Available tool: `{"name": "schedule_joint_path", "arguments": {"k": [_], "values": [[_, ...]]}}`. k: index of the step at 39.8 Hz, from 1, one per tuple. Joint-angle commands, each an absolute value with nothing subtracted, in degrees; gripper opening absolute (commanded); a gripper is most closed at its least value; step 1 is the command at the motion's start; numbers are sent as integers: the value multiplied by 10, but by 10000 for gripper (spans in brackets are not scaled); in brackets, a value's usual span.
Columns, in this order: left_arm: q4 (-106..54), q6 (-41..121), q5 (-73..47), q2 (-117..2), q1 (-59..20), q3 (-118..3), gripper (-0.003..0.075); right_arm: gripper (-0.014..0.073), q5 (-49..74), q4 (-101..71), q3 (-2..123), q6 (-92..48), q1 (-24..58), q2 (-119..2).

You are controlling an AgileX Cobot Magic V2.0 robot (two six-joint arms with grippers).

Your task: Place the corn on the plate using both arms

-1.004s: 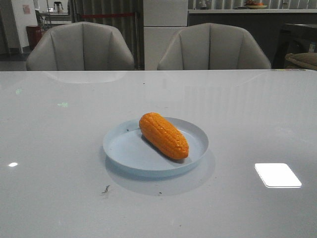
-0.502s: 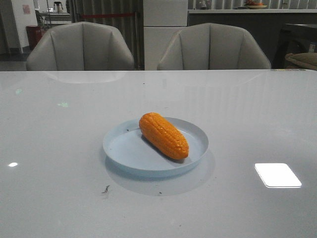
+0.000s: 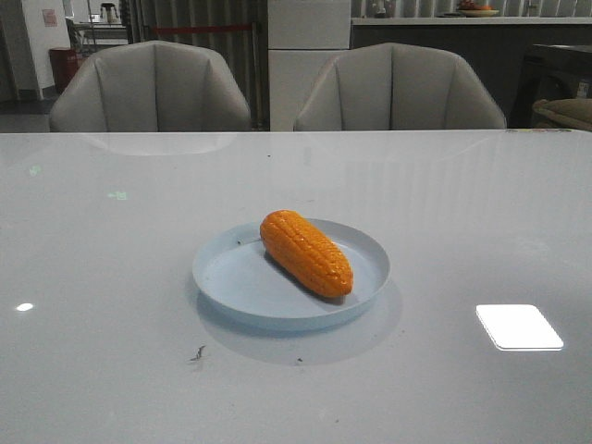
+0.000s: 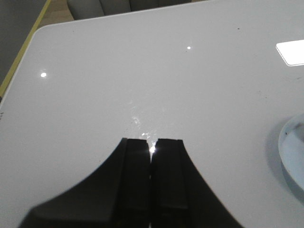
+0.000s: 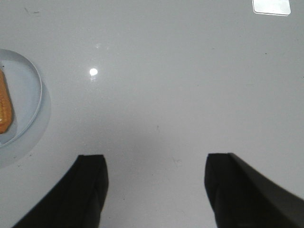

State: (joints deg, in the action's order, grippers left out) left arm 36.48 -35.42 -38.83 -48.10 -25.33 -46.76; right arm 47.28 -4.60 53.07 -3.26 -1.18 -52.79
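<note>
The left gripper (image 4: 151, 145) is clenched on nothing: in its wrist view the two black fingers (image 4: 135, 166) press together with only a thin bright seam between them, low in the middle of the frame, over bare white table (image 4: 118, 76). At the right edge of that frame, a curved slice of the pale blue plate (image 4: 293, 149) shows, well apart from the fingertips.

The right gripper (image 5: 156, 164) is spread wide and released, holding nothing. Its two dark fingers (image 5: 90, 185) sit at the lower left and lower right of its wrist view, with a broad stretch of glossy tabletop between them. At the left edge of that frame the plate's rim curves in, and a narrow strip of the orange corn (image 5: 4, 107) lies inside it. The plate is well apart from these fingers too.

In the front view neither gripper shows. The plate (image 3: 231, 277) sits flat just below the centre of the frame, casting a soft shadow on the table toward the lower right. It holds one thing: the corn (image 3: 305, 252), lying on its side inside the rim, set diagonally with its blunt end toward the upper left and its tapered end toward the lower right, close to the rim there. The left part of the plate's floor is bare. Two grey chairs (image 3: 153, 88) stand across the top of the frame.
</note>
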Motion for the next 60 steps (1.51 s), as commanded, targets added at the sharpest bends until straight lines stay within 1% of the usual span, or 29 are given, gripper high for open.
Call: {"name": "schedule_joint_path", "arguments": {"k": [1, 6, 10, 16, 20, 26, 30, 34, 41, 42, 46, 60], "values": [[341, -291, -375, -440, -253, -475, 90, 543, 439, -49, 546, -37, -16, -522], [313, -284, -365, -395, -244, -445, 90, 543, 439, -49, 546, -37, -16, -522], [266, -245, -319, -356, -211, -400, 90, 543, 439, -49, 546, -37, -16, -522], [128, -110, -158, -293, -129, -311, 90, 543, 439, -49, 546, -37, -16, -522], [69, -62, -69, -252, -80, -249, 90, 543, 439, -49, 546, -37, -16, -522], [40, -51, 49, -181, -48, -155, 90, 543, 439, -49, 546, -37, -16, -522], [23, -51, 90, -129, -41, -98, 90, 543, 439, -49, 546, -37, -16, -522], [-10, -21, 95, -74, -28, -52, 90, 543, 439, -49, 546, -37, -16, -522], [-6, -21, 94, 18, -4, 8, 90, 543, 439, -49, 546, -37, -16, -522], [-6, -21, 76, 15, -2, 6, 90, 543, 439, -49, 546, -37, -16, -522], [-6, -21, 68, 0, -1, 5, 90, 543, 441, -49, 546, -37, -16, -522], [-6, -21, 69, 1, -1, 5, 90, 543, 441, -49, 546, -37, -16, -522]]}}
